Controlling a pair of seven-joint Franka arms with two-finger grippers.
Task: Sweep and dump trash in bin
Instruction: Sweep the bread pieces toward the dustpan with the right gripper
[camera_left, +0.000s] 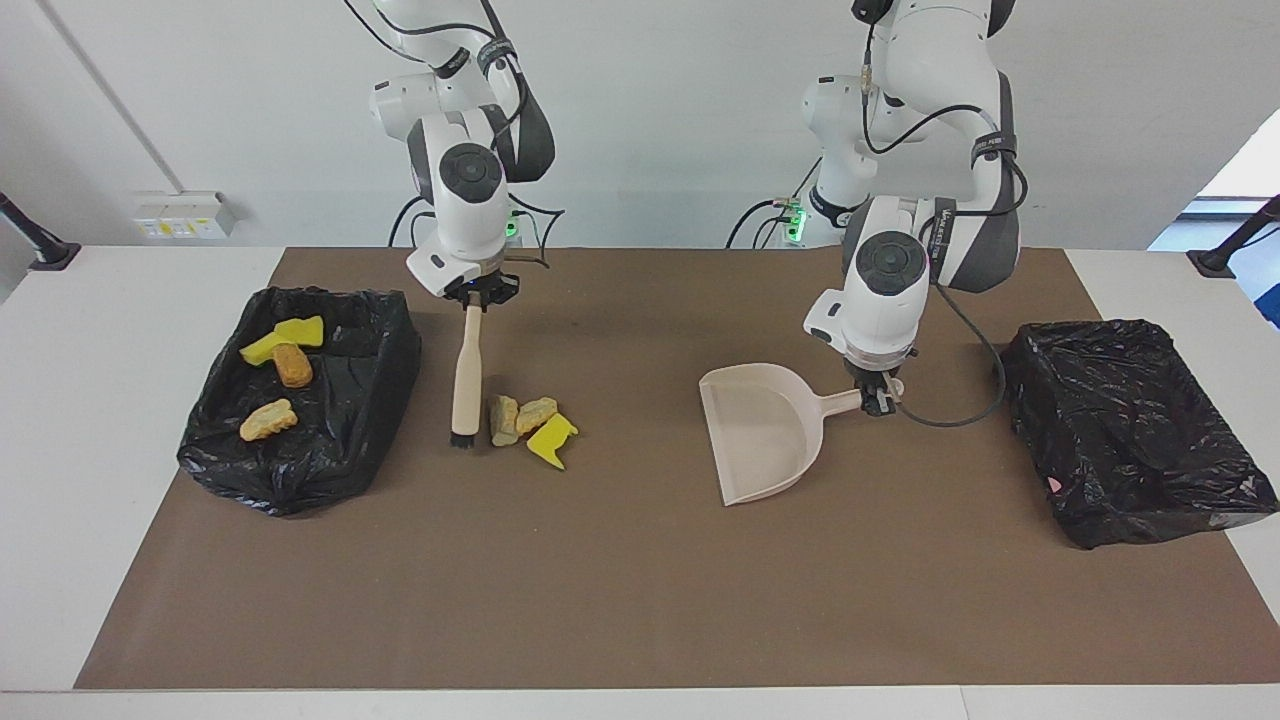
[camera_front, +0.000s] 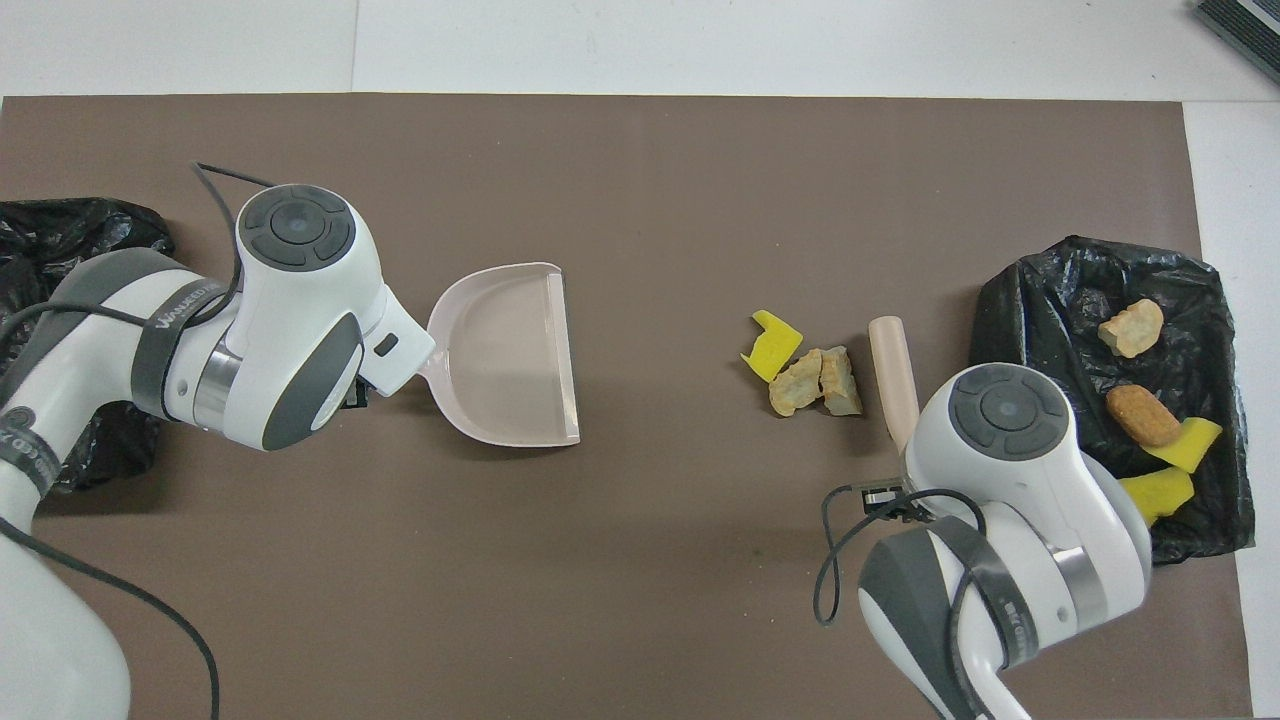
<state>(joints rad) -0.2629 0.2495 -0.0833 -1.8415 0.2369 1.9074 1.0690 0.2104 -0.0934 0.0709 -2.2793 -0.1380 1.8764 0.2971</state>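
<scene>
No fully legible text: lettering on left arm's band (camera_front: 185, 305) and right arm's band (camera_front: 1008, 617) too small.

One camera faces the robots from high; another looks steeply down; both share the mat (camera_left: 640, 600).

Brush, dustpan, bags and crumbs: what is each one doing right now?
Brush: held by the right gripper, bristles down beside the trash pile.
Dustpan: empty, handle held by the left gripper.
Trash pile: loose on the mat.
Bag with trash: open, four bits inside.
Other bag: no trash visible.
</scene>
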